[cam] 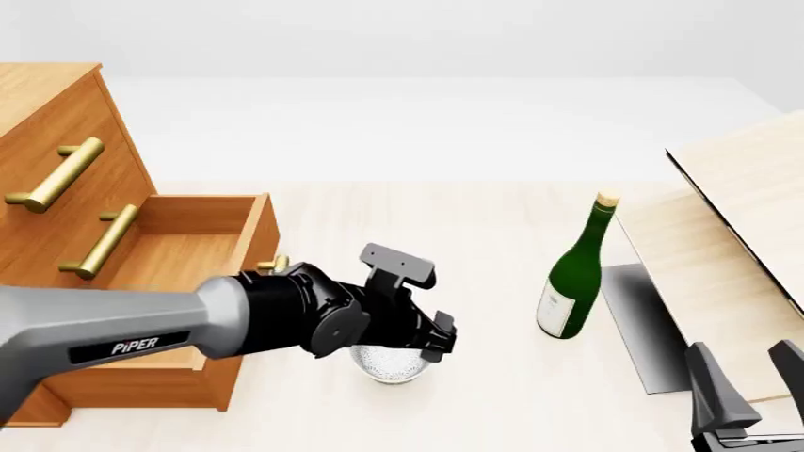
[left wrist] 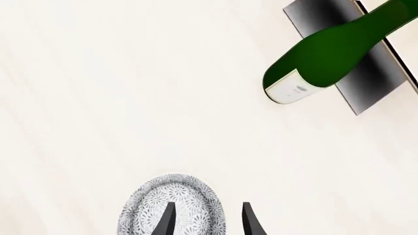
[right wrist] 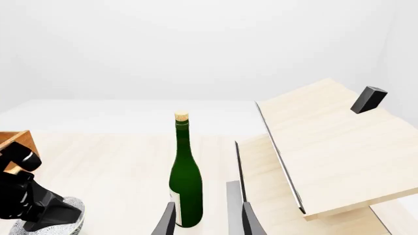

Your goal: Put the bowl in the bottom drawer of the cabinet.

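Pale, light-grained wooden tabletop (cam: 477, 245) spans the workspace beneath a plain white background. At 9 o'clock in the front view stands the large orange-brown wooden cabinet (cam: 51, 122) with three brass bar-handled drawers; the bottom drawer (cam: 188, 254) is pulled out and its interior is exposed. The small round white bowl with fine grey-blue speckled pattern (cam: 397, 365) sits on the tabletop at 6 o'clock, just beside the open drawer's front corner. The left gripper (left wrist: 207, 220) hangs directly over the bowl with its fingers spread apart, one fingertip (left wrist: 167, 218) over the bowl's interior and the other outside the rim; contact with the bowl cannot be determined. The tall dark green glass bottle with white label and cork (cam: 575, 273) stands upright at 3 o'clock, well apart from the bowl. A pale wooden board (cam: 741, 198), tilted, lies beyond the bottle at 2 o'clock. The right gripper (cam: 751, 381) rests at 5 o'clock, fingers parted, holding nothing.
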